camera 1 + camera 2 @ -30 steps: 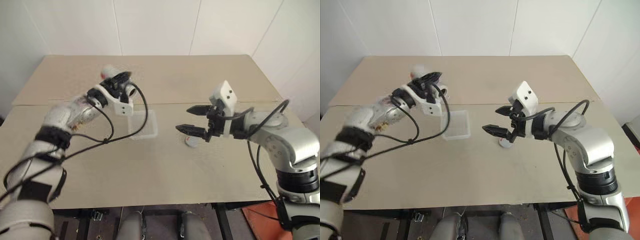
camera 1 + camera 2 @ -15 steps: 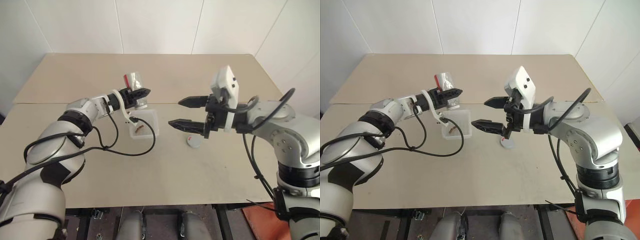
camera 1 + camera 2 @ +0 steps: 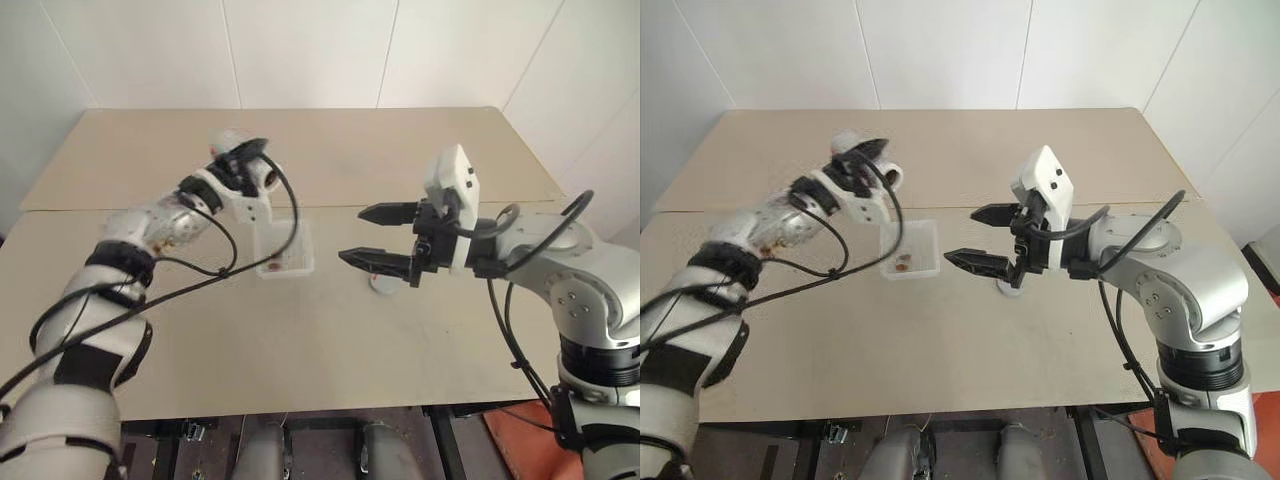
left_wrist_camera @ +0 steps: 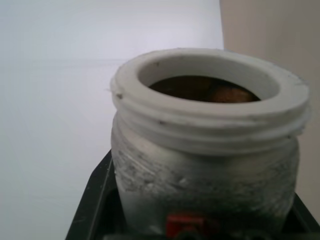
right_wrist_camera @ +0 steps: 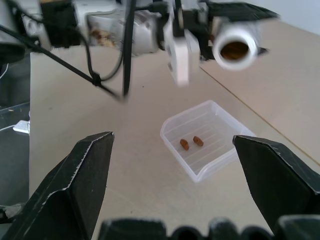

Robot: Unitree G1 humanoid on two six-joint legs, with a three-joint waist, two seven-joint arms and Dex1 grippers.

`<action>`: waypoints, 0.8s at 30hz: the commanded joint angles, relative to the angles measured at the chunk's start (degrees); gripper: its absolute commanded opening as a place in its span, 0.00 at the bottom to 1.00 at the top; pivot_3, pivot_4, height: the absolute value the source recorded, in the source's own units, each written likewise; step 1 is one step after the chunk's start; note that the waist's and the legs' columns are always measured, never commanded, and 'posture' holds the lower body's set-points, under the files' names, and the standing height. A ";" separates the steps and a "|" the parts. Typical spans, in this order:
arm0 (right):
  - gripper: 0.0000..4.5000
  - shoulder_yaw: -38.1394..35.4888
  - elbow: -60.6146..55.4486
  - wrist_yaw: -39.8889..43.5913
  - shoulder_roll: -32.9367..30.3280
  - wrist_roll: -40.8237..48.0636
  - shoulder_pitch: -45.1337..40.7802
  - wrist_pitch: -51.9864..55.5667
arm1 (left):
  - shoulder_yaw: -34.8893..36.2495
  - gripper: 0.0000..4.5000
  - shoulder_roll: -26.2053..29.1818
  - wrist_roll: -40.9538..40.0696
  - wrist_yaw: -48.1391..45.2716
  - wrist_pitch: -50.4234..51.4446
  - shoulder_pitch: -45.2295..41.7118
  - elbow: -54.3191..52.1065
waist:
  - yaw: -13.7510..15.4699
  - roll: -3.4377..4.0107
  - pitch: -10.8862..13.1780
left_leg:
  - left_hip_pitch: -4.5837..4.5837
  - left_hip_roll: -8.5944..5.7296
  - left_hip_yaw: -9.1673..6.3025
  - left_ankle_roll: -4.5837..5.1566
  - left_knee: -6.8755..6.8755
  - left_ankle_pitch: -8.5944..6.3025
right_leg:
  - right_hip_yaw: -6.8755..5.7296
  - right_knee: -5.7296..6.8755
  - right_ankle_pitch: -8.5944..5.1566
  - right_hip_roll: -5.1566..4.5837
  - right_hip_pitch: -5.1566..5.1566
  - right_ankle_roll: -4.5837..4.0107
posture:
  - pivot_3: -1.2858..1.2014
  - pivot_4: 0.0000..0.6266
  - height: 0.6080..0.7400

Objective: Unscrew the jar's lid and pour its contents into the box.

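White wall panels stand behind a tan desk [image 3: 330,340] with a seam across its middle, and I'm working over that seam. My left claw [image 3: 243,166] is clamped tight on the jar [image 3: 262,178], held in the air above and just behind the box [image 3: 911,250], mouth open and turned toward my right arm. My right claw [image 3: 383,238] hangs with its jaws spread wide and nothing between them, near the box on its right side. The box sits on the desk, and two brown pieces [image 5: 191,142] lie in it. The lid [image 3: 1008,288] lies flat on the desk under the right claw, so the unscrewing looks done and I judge the pour to be under way. To do it well I'd bring the jar's mouth squarely over the middle of the box, then tip it slowly until the rim points down, keeping it low so pieces don't bounce over the shallow wall, and keep the right claw clear. More brown shows inside the jar's mouth in the left wrist view, but I can't count what remains. The right claw covers only the back edge of the lid, and its red mark isn't visible to me.
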 commanded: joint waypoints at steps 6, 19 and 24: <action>0.99 -2.24 -1.26 -0.66 0.49 1.46 0.69 -1.84 | 25.66 0.43 -0.81 -53.19 -31.52 46.04 24.13 -39.98 | -0.76 0.00 0.00 | 0.01 -0.01 -0.25 0.31 0.20 -0.18 | 0.11 0.04 0.01 0.05 0.08 0.02 | 0.52 0.24 1.00; 1.00 -4.78 -3.00 -2.78 -0.09 4.51 1.60 -0.88 | 28.59 0.88 -9.35 -49.26 -31.89 46.87 35.51 -40.26 | 0.04 0.00 0.00 | 0.75 -0.12 -0.26 0.35 0.20 -0.21 | 0.13 0.00 0.11 0.11 0.79 0.03 | 0.52 0.24 1.00; 1.00 -5.39 -2.97 -2.75 -1.56 5.42 2.25 -0.87 | 29.95 0.99 -8.60 -48.20 -32.92 47.07 39.83 -45.01 | -0.01 0.00 0.00 | 0.81 -0.10 -0.26 0.37 0.20 -0.22 | 0.15 -0.04 0.11 0.10 0.85 0.03 | 0.52 0.24 1.00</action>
